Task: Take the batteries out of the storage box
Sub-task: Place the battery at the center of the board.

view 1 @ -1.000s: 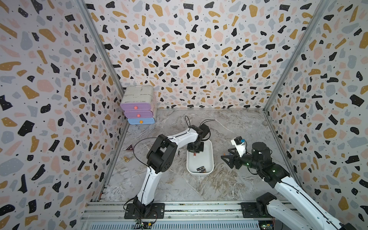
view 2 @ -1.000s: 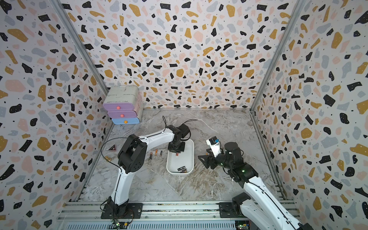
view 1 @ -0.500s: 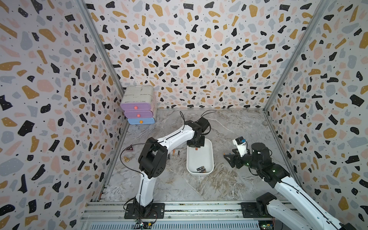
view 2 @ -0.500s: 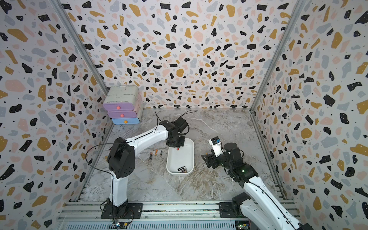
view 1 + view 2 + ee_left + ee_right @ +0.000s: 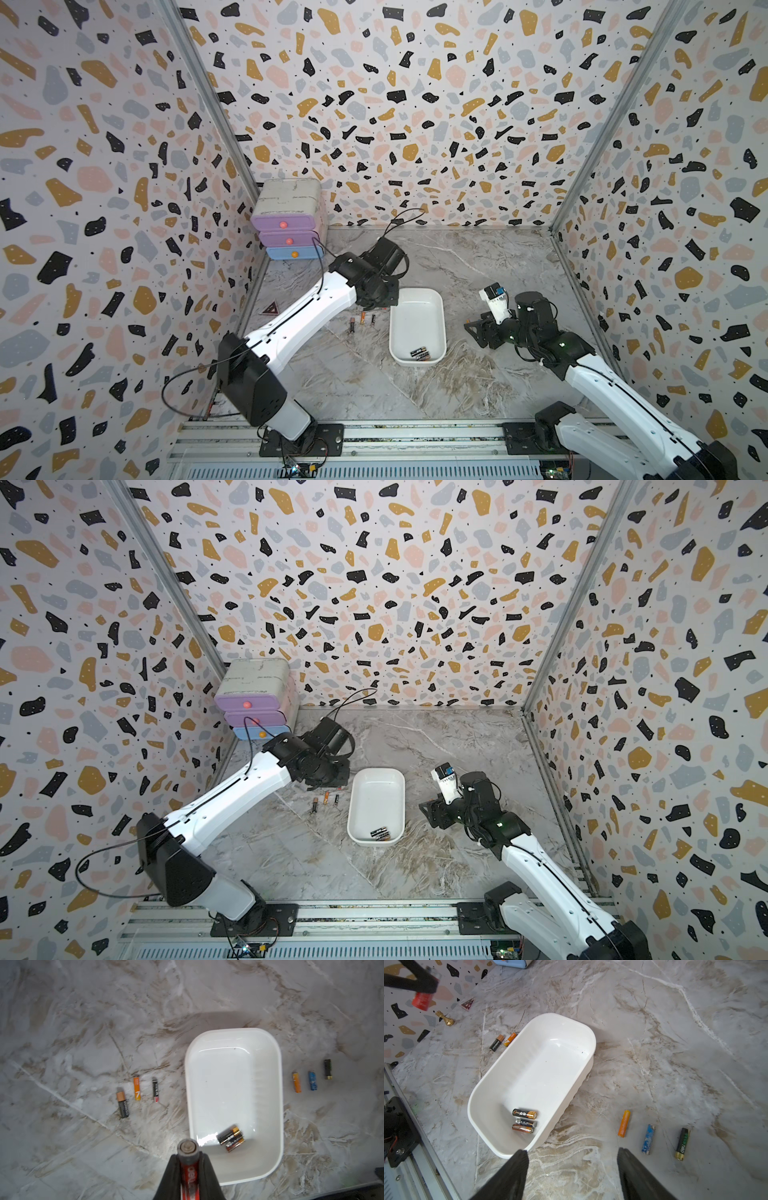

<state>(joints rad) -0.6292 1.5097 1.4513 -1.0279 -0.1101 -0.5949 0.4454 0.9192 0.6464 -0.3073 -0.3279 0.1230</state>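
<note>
The white box (image 5: 417, 320) lies near the middle of the marble worktop (image 5: 478, 266), its long sides running from the front edge toward the back edge. Three batteries (image 5: 524, 1120) lie side by side on its floor at the end nearer the front edge, packed close together. The left gripper (image 5: 188, 1159) hangs just beside the box's back left corner, its jaws pinching a red battery (image 5: 189, 1174) whose metal end pokes out past the fingertips. Between the box and the left edge, three more lie in a loose row on the worktop, each apart from the next: a black battery with a copper end (image 5: 123, 1105) farthest from the box, an orange battery (image 5: 136, 1088), and a black-and-red battery (image 5: 155, 1089) closest to the box. Between the box and the right edge lies another row: a second orange battery (image 5: 624, 1123) nearest the box, then a blue battery (image 5: 648, 1139), then a black-and-green battery (image 5: 682, 1144). The right gripper (image 5: 572, 1151) hovers over the worktop near this row, its jaws spread wide with nothing between them. A drawer unit (image 5: 289, 224) with purple and blue drawers stands in the back left corner, and a small gold chess piece (image 5: 445, 1018) sits near the left edge.
</note>
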